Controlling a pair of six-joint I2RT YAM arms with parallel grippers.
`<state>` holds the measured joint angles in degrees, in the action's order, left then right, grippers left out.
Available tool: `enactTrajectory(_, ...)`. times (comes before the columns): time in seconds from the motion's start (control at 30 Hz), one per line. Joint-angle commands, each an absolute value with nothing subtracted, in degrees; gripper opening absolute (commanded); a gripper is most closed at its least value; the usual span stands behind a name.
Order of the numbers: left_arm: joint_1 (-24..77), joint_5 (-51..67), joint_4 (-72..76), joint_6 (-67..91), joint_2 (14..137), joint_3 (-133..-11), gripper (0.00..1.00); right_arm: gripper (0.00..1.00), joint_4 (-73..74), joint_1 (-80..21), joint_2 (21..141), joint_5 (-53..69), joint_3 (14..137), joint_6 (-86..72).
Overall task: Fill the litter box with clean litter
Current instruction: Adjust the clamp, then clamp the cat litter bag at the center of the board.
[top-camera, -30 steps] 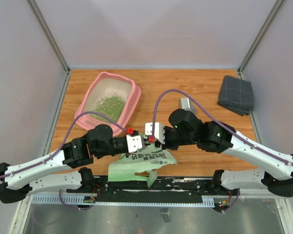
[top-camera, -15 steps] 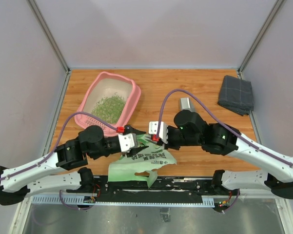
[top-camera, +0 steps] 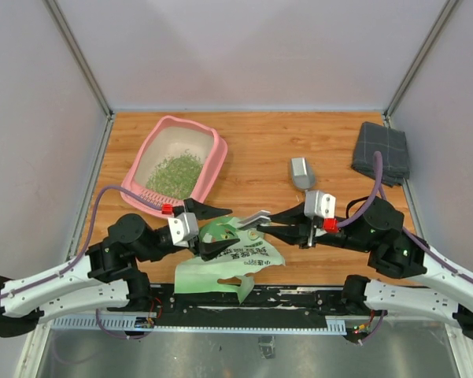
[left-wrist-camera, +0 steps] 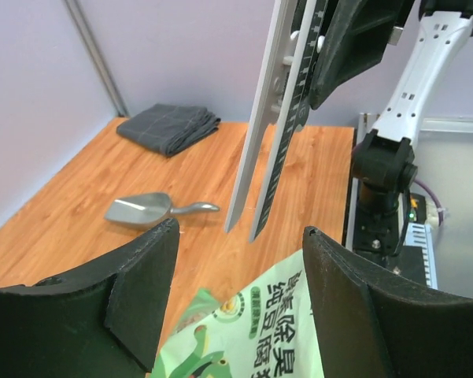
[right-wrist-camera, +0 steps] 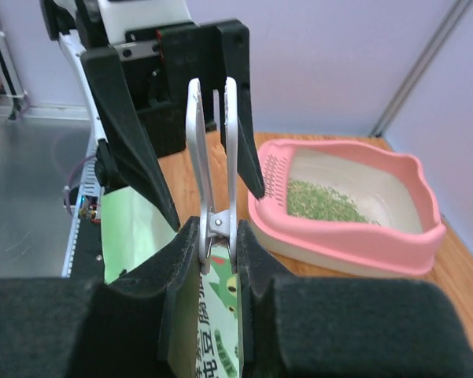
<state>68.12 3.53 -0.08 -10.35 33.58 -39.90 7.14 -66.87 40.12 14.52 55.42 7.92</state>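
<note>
The pink litter box (top-camera: pixel 141 155) sits at the back left with a heap of green clean litter (top-camera: pixel 175 172) inside; the right wrist view also shows the litter box (right-wrist-camera: pixel 354 246) and litter (right-wrist-camera: pixel 321 200). A light green printed bag (top-camera: pixel 228 268) lies at the near edge between the arms. My right gripper (top-camera: pixel 275 223) is shut on a long white clip (top-camera: pixel 254 219), which points left over the bag. The clip's hinge sits between the pads (right-wrist-camera: pixel 256 260). My left gripper (top-camera: pixel 233 231) hangs open over the bag (left-wrist-camera: pixel 299 323), with the clip (left-wrist-camera: pixel 261 134) just beyond its fingers (left-wrist-camera: pixel 142 291).
A grey metal scoop (top-camera: pixel 302 172) lies on the wood right of centre. A folded grey cloth (top-camera: pixel 382 153) rests at the back right corner. Grey walls close in three sides of the table, and the arm bases and a rail run along the near edge.
My left gripper has opened and risen a little. My right gripper has risen and turned, its jaws closed on the clip. The bag lies still.
</note>
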Motion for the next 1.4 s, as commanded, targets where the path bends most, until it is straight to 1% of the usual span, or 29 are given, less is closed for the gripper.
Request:
enactTrajectory(0.0, 68.4, 6.4, 3.5, -10.1, 35.1, -41.0, 0.69, 0.01, 5.1, -67.3, 40.5, 18.4, 56.2, 9.4)
enactTrajectory(0.1, 68.4, 5.9, -4.0, -13.5, 35.1, -42.8, 0.68, 0.01, 14.8, -67.3, 37.8, 19.4, 55.7, 20.4)
enactTrajectory(0.17, 68.4, 6.5, -7.5, -14.8, 35.0, -44.0, 0.68, 0.01, 16.6, -67.3, 35.0, 17.5, 53.6, 25.4)
enactTrajectory(0.23, 68.4, 9.9, -5.7, -15.0, 34.7, -43.6, 0.68, 0.01, 16.9, -67.3, 34.0, 16.6, 53.2, 27.4)
enactTrajectory(0.3, 68.4, 13.1, -1.2, -15.1, 34.9, -42.1, 0.69, 0.01, 15.9, -67.3, 35.0, 17.7, 54.1, 26.1)
enactTrajectory(0.37, 68.4, 13.9, 1.3, -15.8, 36.4, -41.4, 0.69, 0.01, 14.2, -67.3, 36.4, 19.7, 54.9, 23.3)
enactTrajectory(0.47, 68.4, 13.6, 0.9, -17.3, 39.8, -43.2, 0.69, 0.01, 10.1, -67.3, 37.0, 21.7, 53.8, 19.0)
enactTrajectory(0.67, 68.4, 14.2, 0.5, -18.7, 43.0, -44.5, 0.66, 0.01, -2.6, -67.3, 32.8, 22.4, 47.5, 11.7)
enactTrajectory(0.8, 68.4, 14.4, 1.8, -18.6, 42.8, -43.9, 0.65, 0.01, -5.2, -67.3, 32.0, 24.0, 46.5, 10.4)
enactTrajectory(0.87, 68.4, 14.4, 2.5, -18.4, 41.6, -43.5, 0.65, 0.01, -1.4, -67.3, 32.1, 22.8, 47.5, 12.1)
enactTrajectory(0.97, 68.4, 11.2, 1.0, -17.5, 39.0, -43.1, 0.65, 0.01, 11.4, -67.3, 32.5, 19.2, 50.9, 19.2)
enactTrajectory(1.03, 68.4, 6.3, -3.3, -18.1, 37.7, -44.0, 0.65, 0.01, 20.3, -67.3, 33.0, 17.0, 53.2, 23.8)
enactTrajectory(1.1, 68.4, 3.8, -10.4, -18.8, 38.1, -46.5, 0.63, 0.01, 28.7, -67.3, 34.6, 14.7, 56.9, 26.5)
enactTrajectory(1.17, 68.4, 3.3, -19.3, -17.6, 39.6, -49.4, 0.62, 0.01, 35.8, -67.3, 36.9, 11.7, 59.9, 27.3)
enactTrajectory(1.23, 68.5, 4.2, -24.8, -14.7, 41.5, -51.3, 0.6, 0.01, 41.4, -67.3, 39.1, 9.7, 61.9, 26.5)
enactTrajectory(1.37, 70.1, 3.1, -28.2, -9.1, 45.1, -50.9, 0.58, 0.01, 48.3, -67.3, 43.5, 8.0, 62.7, 21.9)
